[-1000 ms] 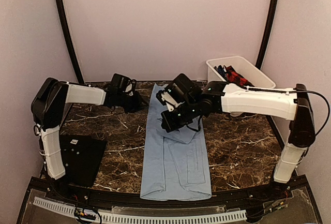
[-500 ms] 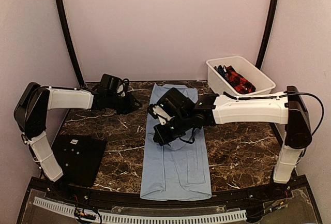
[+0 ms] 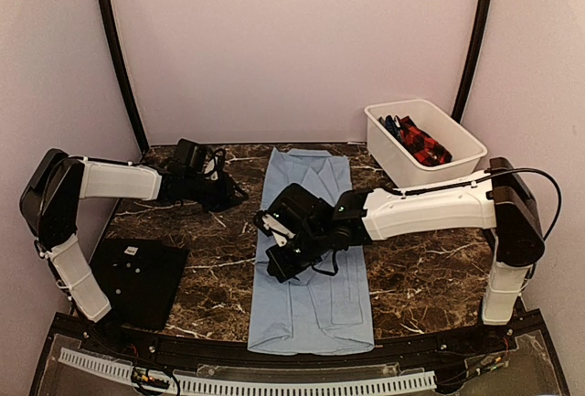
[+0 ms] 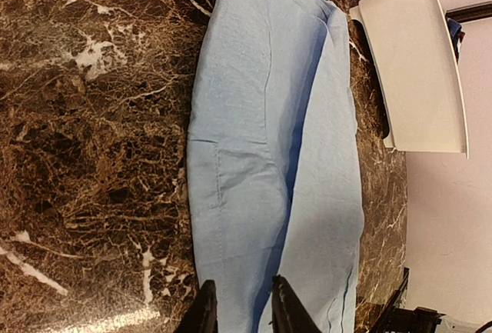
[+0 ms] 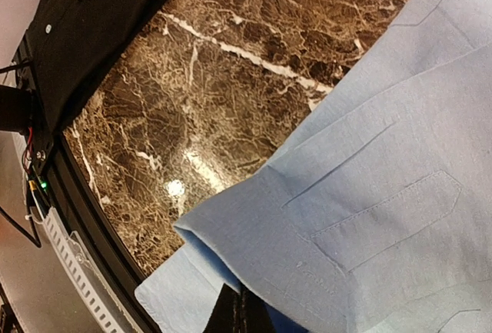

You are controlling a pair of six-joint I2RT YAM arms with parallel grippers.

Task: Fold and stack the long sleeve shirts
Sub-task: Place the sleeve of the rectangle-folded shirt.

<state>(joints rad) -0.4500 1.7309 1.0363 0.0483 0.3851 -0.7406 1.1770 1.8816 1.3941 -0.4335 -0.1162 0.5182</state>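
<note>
Right gripper (image 3: 279, 263) clamped on fold of light-blue shirt (image 3: 311, 300), middle of table (image 3: 411, 259). Left gripper (image 3: 227, 190) jaws narrowly parted, holding nothing, toward far-left corner.

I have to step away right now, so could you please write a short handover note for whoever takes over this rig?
Left gripper: fingers open, holding nothing, over the table's far left, beside the light-blue shirt.
Right gripper: fingers shut on a raised fold of the light-blue shirt, near its middle.
Things: the light-blue shirt lies lengthwise mid-table. The red-black checked shirt and the dark blue shirt are in the white bin, far right.
Done: sides folded in, making a long strip.
Left: fold it crosswise, then fold and stack the other two.
</note>
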